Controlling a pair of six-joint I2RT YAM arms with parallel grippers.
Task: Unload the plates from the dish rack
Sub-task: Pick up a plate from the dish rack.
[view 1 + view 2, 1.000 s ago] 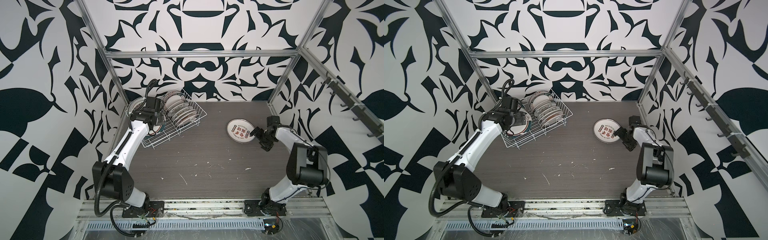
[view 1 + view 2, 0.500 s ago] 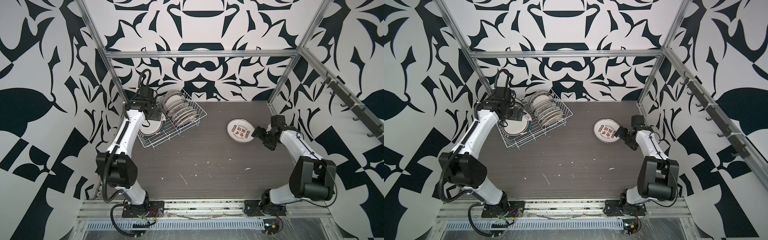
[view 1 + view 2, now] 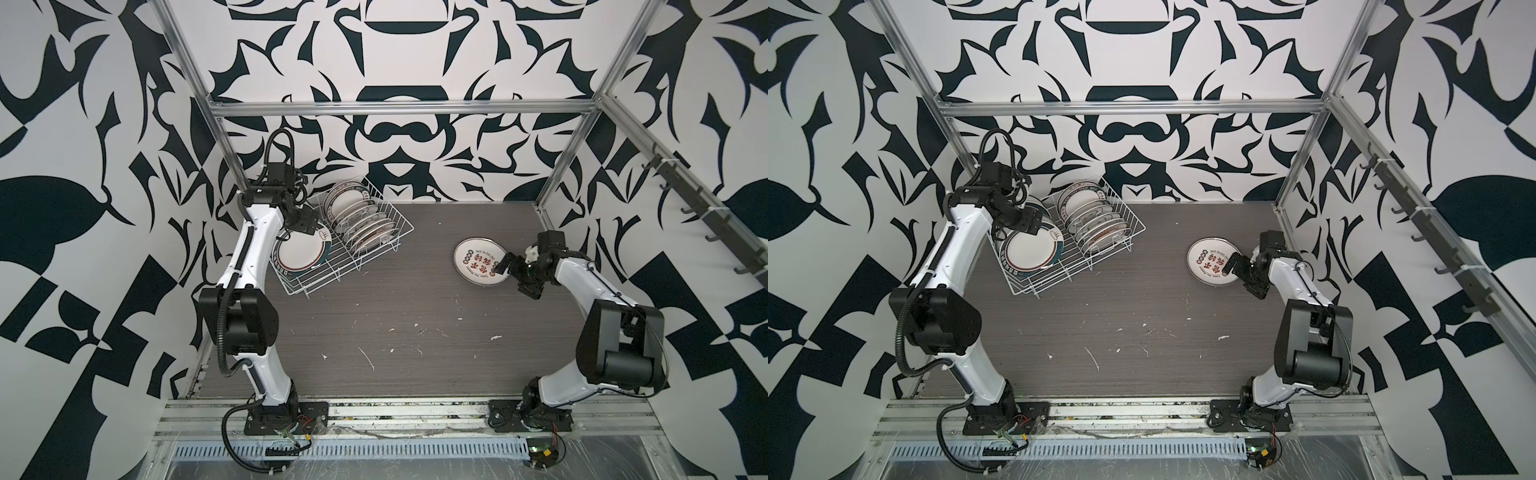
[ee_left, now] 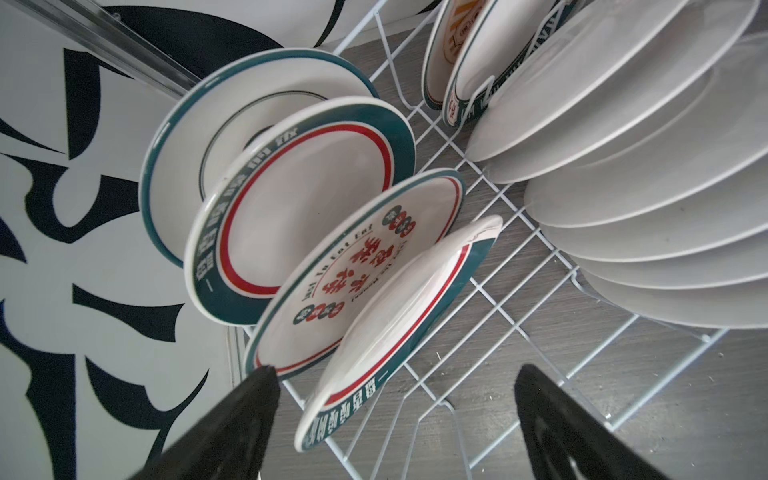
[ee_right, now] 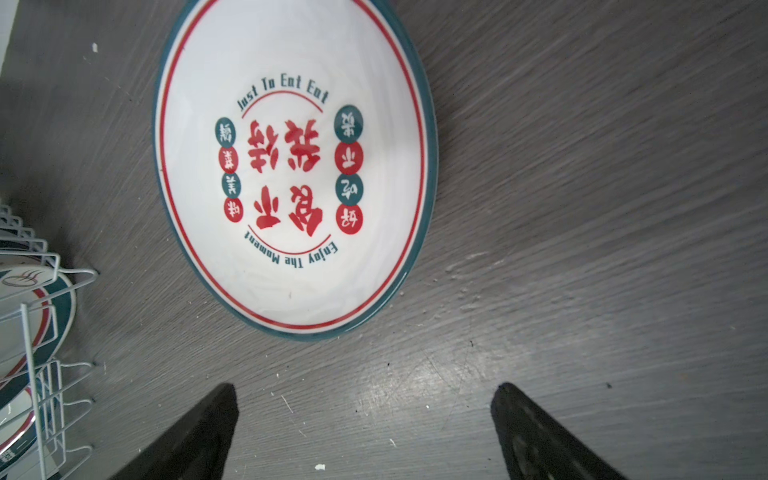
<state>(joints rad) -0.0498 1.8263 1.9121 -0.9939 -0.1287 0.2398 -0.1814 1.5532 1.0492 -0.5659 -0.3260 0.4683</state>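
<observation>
Left wrist, jaws apart, plates [image 4: 332,282] in dish rack [image 4: 447,404]

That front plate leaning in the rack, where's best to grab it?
Grip the nearest plate by its upper rim, from above, one finger on each face. It leans on edge in the dish rack with another plate close behind, so only the rim is free. The left gripper hovers open there.

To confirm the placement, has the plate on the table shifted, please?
No; the printed plate lies equally far from the dish rack as before.
</observation>
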